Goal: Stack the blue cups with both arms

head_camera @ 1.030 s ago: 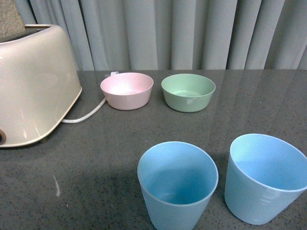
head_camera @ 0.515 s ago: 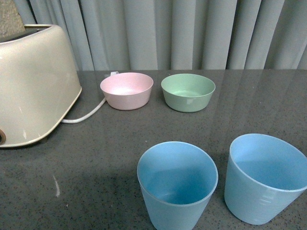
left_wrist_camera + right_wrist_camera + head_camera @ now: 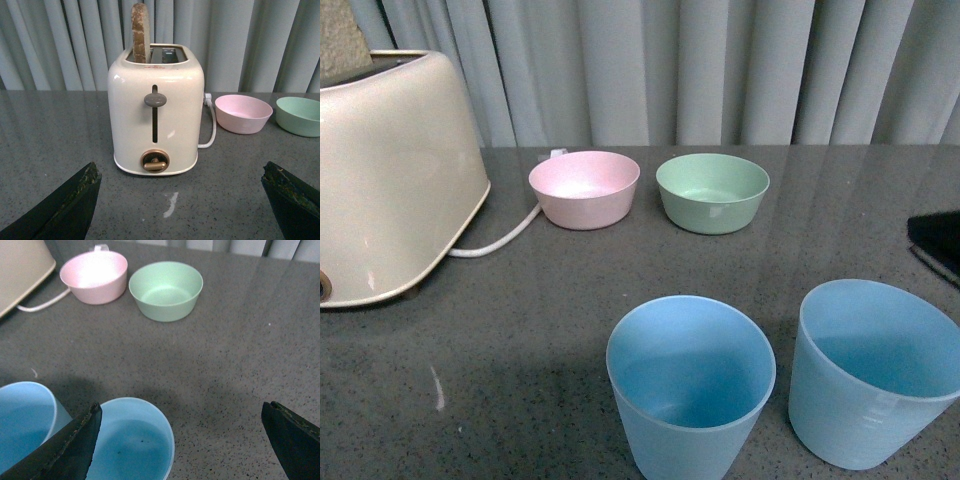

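Standing upright side by side, mouths up, empty: left blue cup (image 3: 690, 385), right blue cup (image 3: 875, 375).
Farther back, pink bowl (image 3: 585, 188) and green bowl (image 3: 712, 192), empty too; left gripper (image 3: 180, 167), right gripper (image 3: 181, 407) spread wide, holding nothing.

A staged kitchen counter is suggested rather than a lived-in home. A cream two-slot toaster (image 3: 156, 120), loaded with a slice of bread (image 3: 140, 32) and trailed by a white cord (image 3: 500, 238), is set on a dark speckled countertop (image 3: 520, 310). Plastic tableware is laid out: a pink bowl (image 3: 584, 189), a green bowl (image 3: 712, 192) and two blue cups (image 3: 690, 390) (image 3: 873, 375). The back is closed off by a plain grey pleated curtain (image 3: 720, 70).
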### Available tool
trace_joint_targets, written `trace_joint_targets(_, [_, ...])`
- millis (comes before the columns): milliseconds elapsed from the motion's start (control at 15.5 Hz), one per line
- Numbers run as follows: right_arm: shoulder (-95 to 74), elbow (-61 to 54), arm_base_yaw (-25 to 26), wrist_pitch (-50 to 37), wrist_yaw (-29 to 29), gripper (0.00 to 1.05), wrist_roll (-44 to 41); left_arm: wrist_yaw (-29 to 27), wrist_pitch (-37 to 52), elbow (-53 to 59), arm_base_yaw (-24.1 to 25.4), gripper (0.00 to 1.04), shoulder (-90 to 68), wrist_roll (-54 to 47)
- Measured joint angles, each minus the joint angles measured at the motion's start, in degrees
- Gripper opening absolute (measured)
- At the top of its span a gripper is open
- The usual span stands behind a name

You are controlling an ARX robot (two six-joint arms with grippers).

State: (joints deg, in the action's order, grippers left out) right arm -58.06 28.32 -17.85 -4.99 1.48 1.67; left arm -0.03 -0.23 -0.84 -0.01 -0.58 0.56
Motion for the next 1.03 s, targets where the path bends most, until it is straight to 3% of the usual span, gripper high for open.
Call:
trace_joint_targets(451, [-10.6,0.8,-0.1,-0.5,-3.2,0.98,1.6,0.0,0.0,0.0,0.0,0.98,0.0,0.0])
trace_joint_targets(515, [-11.4,1.2,-0.1,0.3,-3.4,0.93,2.0,0.0,0.0,0.0,0.0,0.98,0.0,0.0])
trace_joint_targets(837, [-13.1,2.6,-0.2,1.9,-4.6,0.48,5.2,0.0,0.0,0.0,0.0,0.98,0.0,0.0])
trace_joint_targets(901, [-13.7,3.2,-0.6,3.3,-4.9,0.16,6.6,0.0,0.0,0.0,0.0,0.98,0.0,0.0])
trace_joint_targets(966, [-13.6,4.8,-1.2,4.8,-3.6,0.02,8.4,0.0,0.0,0.0,0.0,0.98,0.0,0.0])
trace_joint_targets(1030, [-13.4,5.4,-0.7,6.3,-3.0,0.02,9.5,0.0,0.0,0.0,0.0,0.98,0.0,0.0])
